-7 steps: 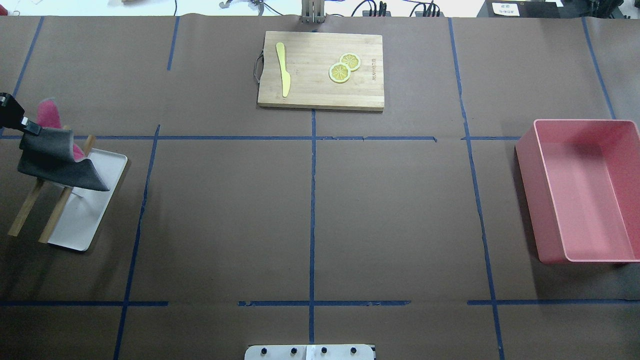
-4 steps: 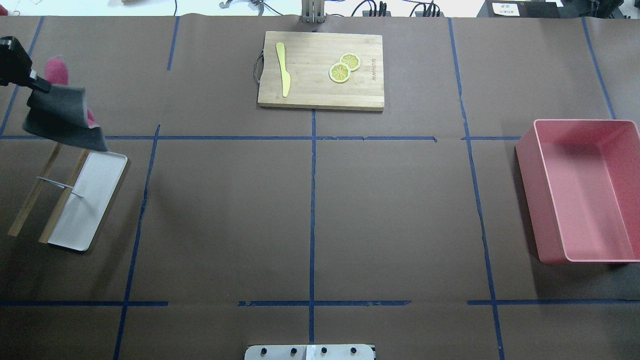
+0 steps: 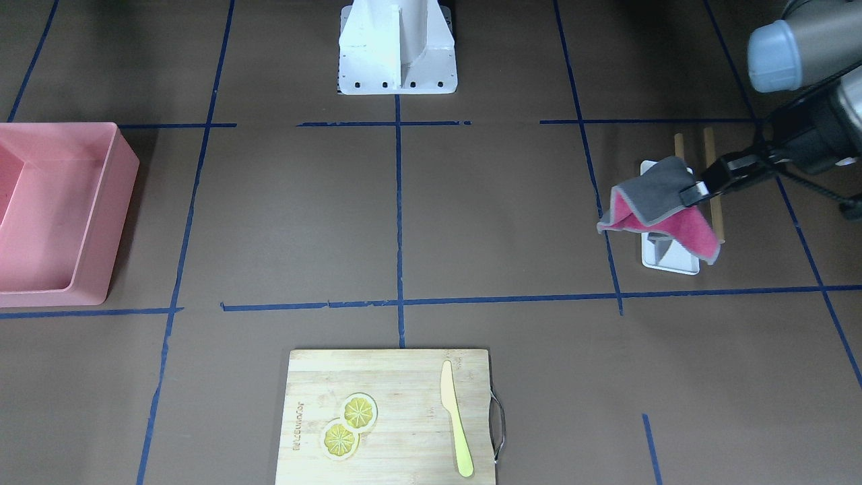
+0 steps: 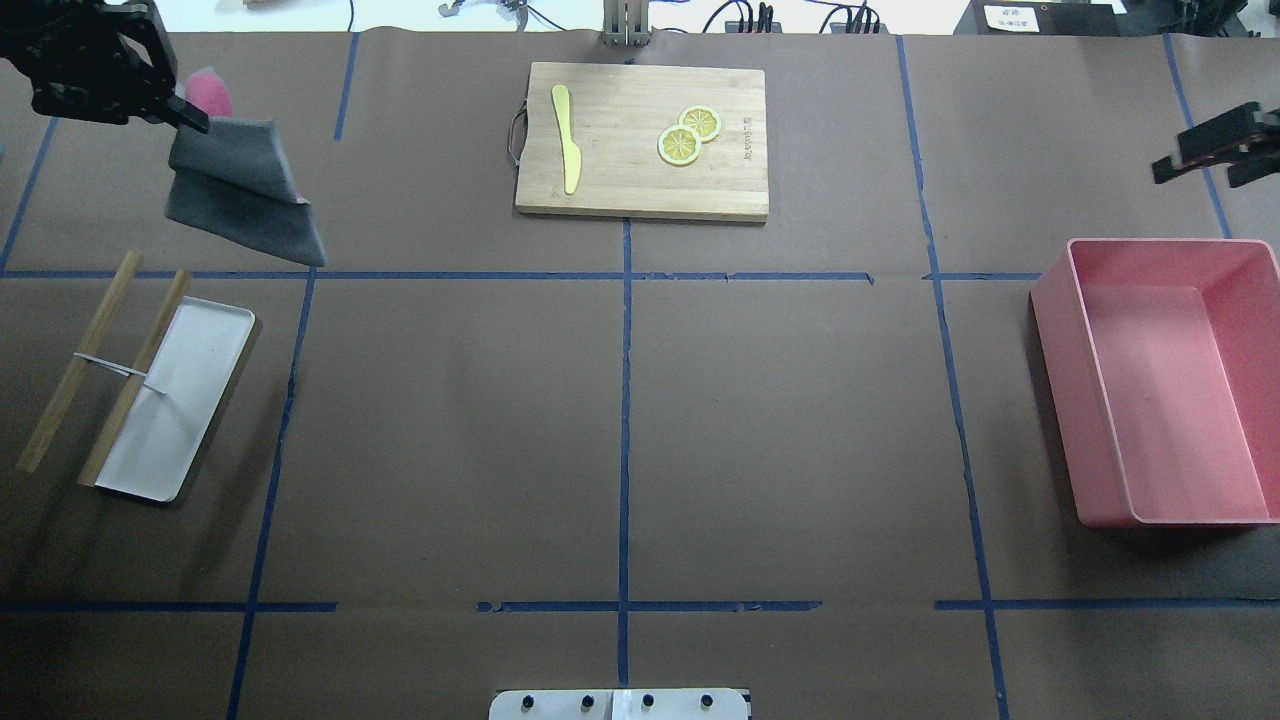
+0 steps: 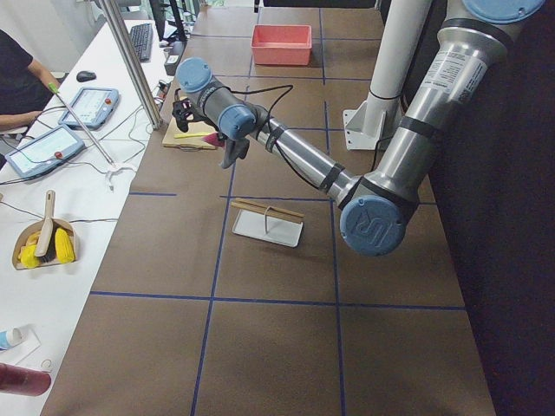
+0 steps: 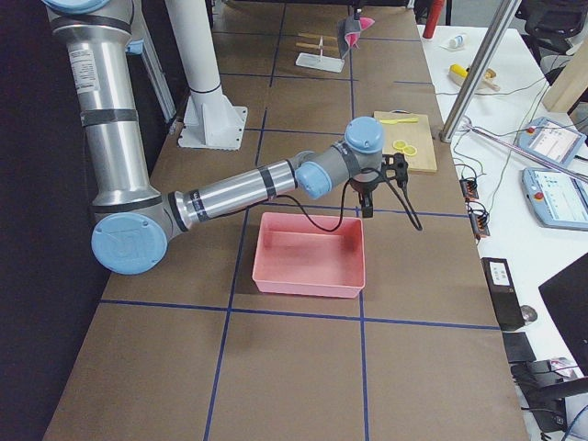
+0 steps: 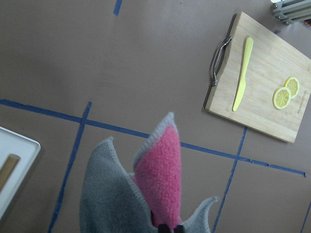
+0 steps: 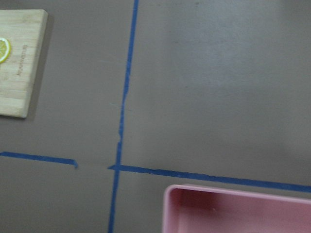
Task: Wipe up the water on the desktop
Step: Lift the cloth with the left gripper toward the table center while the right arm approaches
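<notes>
The desktop (image 4: pixel 780 420) is a matte brown surface crossed by blue tape lines; I make out no wet patch on it. My left gripper (image 4: pixel 190 122) is shut on a corner of a grey and pink cloth (image 4: pixel 240 190), which hangs in the air over the far left of the desktop. The cloth also shows in the front view (image 3: pixel 656 202) beyond the left gripper (image 3: pixel 693 192), and in the left wrist view (image 7: pixel 146 194). My right gripper (image 4: pixel 1190 165) hovers open and empty over the far right, beyond the pink bin.
A bamboo cutting board (image 4: pixel 640 190) with a yellow knife (image 4: pixel 568 140) and two lemon slices (image 4: pixel 688 136) lies far centre. A pink bin (image 4: pixel 1160 380) stands at the right. A white tray (image 4: pixel 185 400) with two wooden sticks (image 4: pixel 80 365) sits at the left.
My left gripper has carried the cloth away from the white tray, farther out and to the right. My right gripper has come into the overhead view at the far right.
</notes>
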`<state>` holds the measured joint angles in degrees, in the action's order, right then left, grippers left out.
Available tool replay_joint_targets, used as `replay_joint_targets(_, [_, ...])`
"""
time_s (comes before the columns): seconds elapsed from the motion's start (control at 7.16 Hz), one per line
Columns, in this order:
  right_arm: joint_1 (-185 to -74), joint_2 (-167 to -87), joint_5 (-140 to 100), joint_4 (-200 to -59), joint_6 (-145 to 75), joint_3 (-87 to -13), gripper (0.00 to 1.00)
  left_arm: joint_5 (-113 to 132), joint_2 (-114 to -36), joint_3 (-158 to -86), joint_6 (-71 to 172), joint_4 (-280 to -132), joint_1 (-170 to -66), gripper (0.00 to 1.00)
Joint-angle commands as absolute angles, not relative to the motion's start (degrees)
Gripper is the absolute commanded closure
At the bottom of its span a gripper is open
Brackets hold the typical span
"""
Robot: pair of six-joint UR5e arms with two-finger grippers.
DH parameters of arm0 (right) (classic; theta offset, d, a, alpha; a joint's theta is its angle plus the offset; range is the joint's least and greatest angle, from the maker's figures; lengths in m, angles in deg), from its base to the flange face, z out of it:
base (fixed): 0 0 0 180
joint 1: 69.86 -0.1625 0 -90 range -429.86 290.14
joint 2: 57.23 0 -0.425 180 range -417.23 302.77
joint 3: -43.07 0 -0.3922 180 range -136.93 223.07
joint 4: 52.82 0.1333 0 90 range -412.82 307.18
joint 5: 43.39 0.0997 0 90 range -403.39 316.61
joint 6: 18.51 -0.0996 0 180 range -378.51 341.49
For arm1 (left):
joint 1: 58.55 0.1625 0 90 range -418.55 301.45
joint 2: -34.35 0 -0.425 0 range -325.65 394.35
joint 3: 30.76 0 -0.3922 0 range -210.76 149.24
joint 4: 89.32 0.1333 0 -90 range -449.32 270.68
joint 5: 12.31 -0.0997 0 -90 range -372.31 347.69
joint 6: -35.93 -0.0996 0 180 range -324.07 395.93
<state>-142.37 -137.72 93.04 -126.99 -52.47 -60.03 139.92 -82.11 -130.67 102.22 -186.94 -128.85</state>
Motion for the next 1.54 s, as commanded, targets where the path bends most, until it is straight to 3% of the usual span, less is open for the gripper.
replay_joint_targets(0.0, [-129.7, -130.2, 82.9, -125.9, -64.8, -64.6, 0.01, 135.5, -86.8, -130.0, 112.4, -187.3, -124.4, 1.00])
replay_joint_targets(0.42, [-116.8, -120.5, 75.7, -125.9, -70.4, -68.9, 0.01, 128.9, -88.0, -128.9, 122.9, -199.1, -117.8, 1.00])
replay_joint_targets(0.84, [-101.0, -115.3, 60.4, -125.9, -69.6, -70.3, 0.01, 128.8, -90.7, -128.7, 123.0, -200.3, -113.2, 0.99])
replay_joint_targets(1.4, [-96.4, -113.9, 54.3, -120.9, -66.8, -69.7, 0.01, 129.1, -94.1, -129.7, 125.9, -200.7, -105.5, 0.98])
